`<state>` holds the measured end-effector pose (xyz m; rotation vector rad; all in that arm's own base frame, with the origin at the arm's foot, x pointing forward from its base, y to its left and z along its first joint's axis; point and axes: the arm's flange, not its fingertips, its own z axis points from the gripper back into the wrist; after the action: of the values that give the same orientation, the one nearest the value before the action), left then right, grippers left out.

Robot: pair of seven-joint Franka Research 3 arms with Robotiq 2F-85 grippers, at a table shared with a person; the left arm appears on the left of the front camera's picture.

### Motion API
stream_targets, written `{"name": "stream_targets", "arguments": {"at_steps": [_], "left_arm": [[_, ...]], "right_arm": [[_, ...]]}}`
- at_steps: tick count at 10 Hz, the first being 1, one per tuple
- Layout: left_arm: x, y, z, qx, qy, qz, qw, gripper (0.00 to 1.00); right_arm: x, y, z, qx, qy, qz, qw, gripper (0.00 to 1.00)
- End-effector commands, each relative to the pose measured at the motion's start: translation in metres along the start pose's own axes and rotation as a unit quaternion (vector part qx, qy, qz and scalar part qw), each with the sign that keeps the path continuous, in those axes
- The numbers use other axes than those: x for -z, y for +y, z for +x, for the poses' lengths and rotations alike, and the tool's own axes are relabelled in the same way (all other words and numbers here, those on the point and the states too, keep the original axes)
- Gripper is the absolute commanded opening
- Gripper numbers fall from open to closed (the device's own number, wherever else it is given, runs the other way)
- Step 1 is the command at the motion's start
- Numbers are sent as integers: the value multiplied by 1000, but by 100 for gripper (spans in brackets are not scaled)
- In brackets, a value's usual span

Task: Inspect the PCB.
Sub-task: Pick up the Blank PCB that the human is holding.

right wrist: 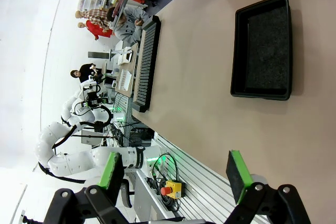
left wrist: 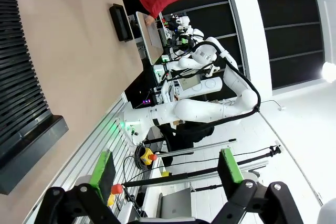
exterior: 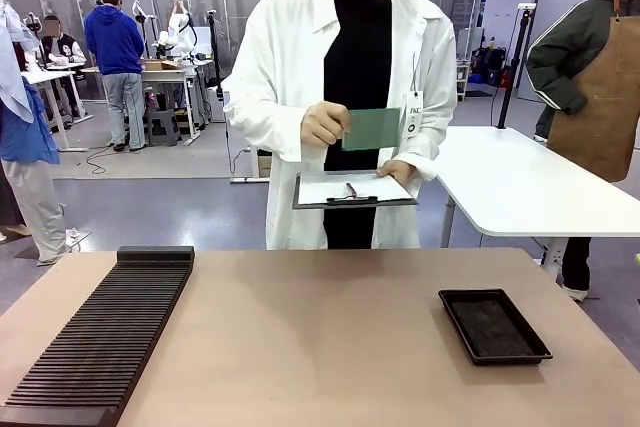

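1. Green-padded left gripper [left wrist: 167, 167] is being held wide, with nothing between its fingers.
2. The right gripper [right wrist: 174, 169] is being held wide and empty too, the black tray [right wrist: 262, 45] lying ahead of it, apart.
3. The PCB [exterior: 371, 129] is being held up in a person's hand [exterior: 324, 125], far beyond both grippers, across the table [exterior: 320, 347].
4. A clipboard [exterior: 354, 190] is being carried just beneath the PCB in the other hand [exterior: 400, 169].

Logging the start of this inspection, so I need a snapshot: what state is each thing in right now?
PCB: held up in the person's hand, off the table.
Clipboard: held level in the person's other hand, white paper on it.
Black tray: flat on the table, empty.
Slotted rack: flat on the table, slots unfilled.
Left gripper: open, holding nothing.
Right gripper: open, holding nothing.
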<state>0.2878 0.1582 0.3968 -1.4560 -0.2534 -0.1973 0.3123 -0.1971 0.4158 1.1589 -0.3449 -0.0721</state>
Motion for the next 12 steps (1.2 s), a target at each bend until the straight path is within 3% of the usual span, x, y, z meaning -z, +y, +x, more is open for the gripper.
{"name": "stream_targets", "arguments": {"at_steps": [1,8,12], "left_arm": [[0,-4,0,-2,3,4,1000,100],[0,-4,0,-2,3,4,1000,100],[0,-4,0,-2,3,4,1000,100]], "right_arm": [[-2,1,1,-3,-2,5,1000,100],[0,0,0,0,0,0,1000,100],[30,35,30,141,-18,12,990,100]]}}
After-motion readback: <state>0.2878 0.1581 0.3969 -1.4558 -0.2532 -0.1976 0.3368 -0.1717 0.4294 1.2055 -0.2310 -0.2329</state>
